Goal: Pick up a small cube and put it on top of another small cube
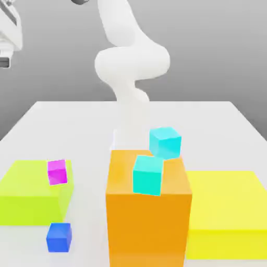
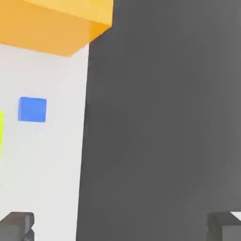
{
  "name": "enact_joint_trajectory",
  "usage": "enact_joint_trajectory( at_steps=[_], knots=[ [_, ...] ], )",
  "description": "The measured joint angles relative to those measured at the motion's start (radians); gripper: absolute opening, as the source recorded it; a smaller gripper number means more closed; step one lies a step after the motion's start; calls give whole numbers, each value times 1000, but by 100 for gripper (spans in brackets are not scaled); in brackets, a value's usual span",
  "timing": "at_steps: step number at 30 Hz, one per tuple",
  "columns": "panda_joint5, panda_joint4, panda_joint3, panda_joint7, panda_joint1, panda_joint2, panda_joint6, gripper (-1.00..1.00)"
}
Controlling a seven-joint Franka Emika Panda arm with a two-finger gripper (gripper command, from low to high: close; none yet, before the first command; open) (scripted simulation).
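The small dark-blue cube [image 1: 58, 237] sits on the white table [image 1: 208, 120] near its front edge, at the exterior view's left, in front of the lime block. In the hand view the same cube [image 2: 32, 109] lies on the pale tabletop, well away from my gripper [image 2: 120, 228]. The gripper is open, with its two dark fingertips [image 2: 16, 227] wide apart and nothing between them. It hangs over the table's edge, with dark floor below most of it. The white hand [image 1: 9, 31] is high up at the exterior view's top left.
A tall orange block [image 1: 148, 208] stands at the front centre with two cyan cubes [image 1: 148, 174] [image 1: 165, 142] on it. A magenta cube [image 1: 57, 171] rests on a low lime block [image 1: 28, 195] at the left. A yellow block [image 1: 227, 214] lies at the right.
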Motion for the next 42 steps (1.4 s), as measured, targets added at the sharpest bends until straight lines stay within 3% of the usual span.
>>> enact_joint_trajectory(
  at_steps=[7, 13, 22, 26, 27, 34, 42],
  knots=[
    [-111, -20, -256, -319, 213, 83, 60, 0],
    [-240, -28, -530, -555, 476, 129, 107, 0],
    [-556, -13, -948, -801, 913, 44, 100, 0],
    [-730, 38, -1137, -740, 1065, -60, 137, 0],
    [-754, 46, -1162, -728, 1083, -76, 143, -100],
    [-757, 45, -1157, -727, 1079, -75, 139, -100],
    [-482, -1, -750, -749, 744, 57, -4, -100]
  ],
)
